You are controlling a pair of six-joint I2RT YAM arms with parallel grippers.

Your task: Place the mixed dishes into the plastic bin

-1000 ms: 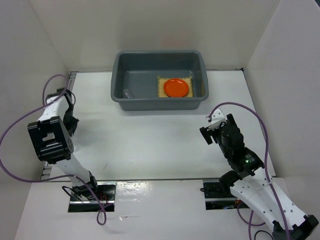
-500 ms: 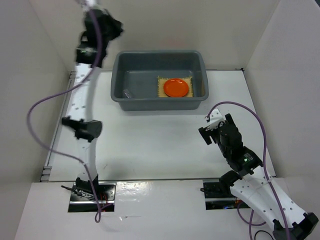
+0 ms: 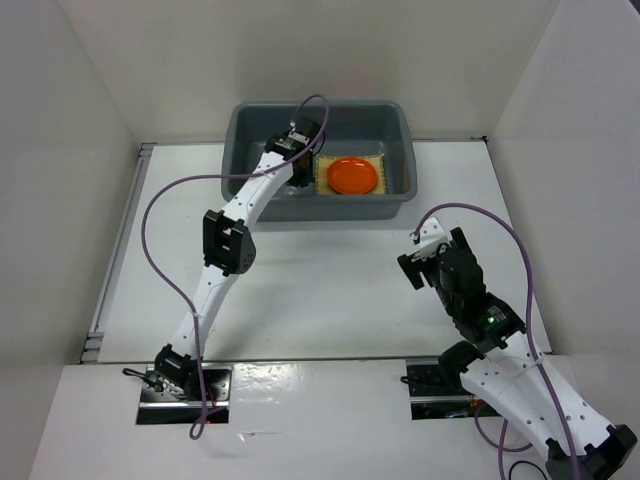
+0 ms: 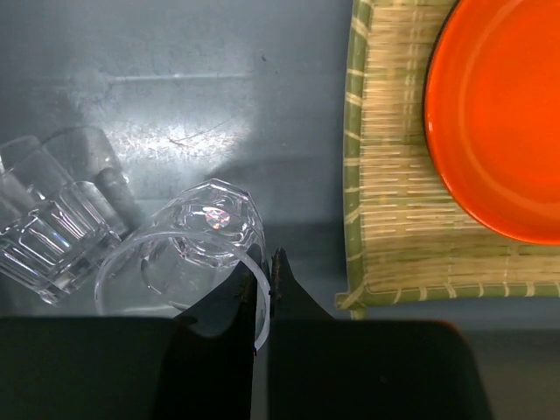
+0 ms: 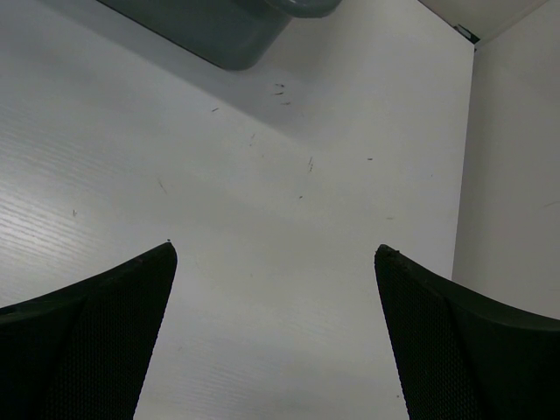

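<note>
Pinching rim of clear cup (image 4: 208, 234) between left fingers (image 4: 226, 317).

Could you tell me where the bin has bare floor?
Bare bin floor lies left of the yellow mat, above the two clear cups in the left wrist view. Crowded: the orange plate sits on the mat, and the left fingers pinch one clear cup's rim.

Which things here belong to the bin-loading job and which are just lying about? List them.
Job:
- plastic bin
- yellow mat in it
- orange plate on the mat
- tipped clear cup, left claw shut on its rim
- second clear cup beside it

Not the job:
- white table
- right claw, open above bare table
</note>
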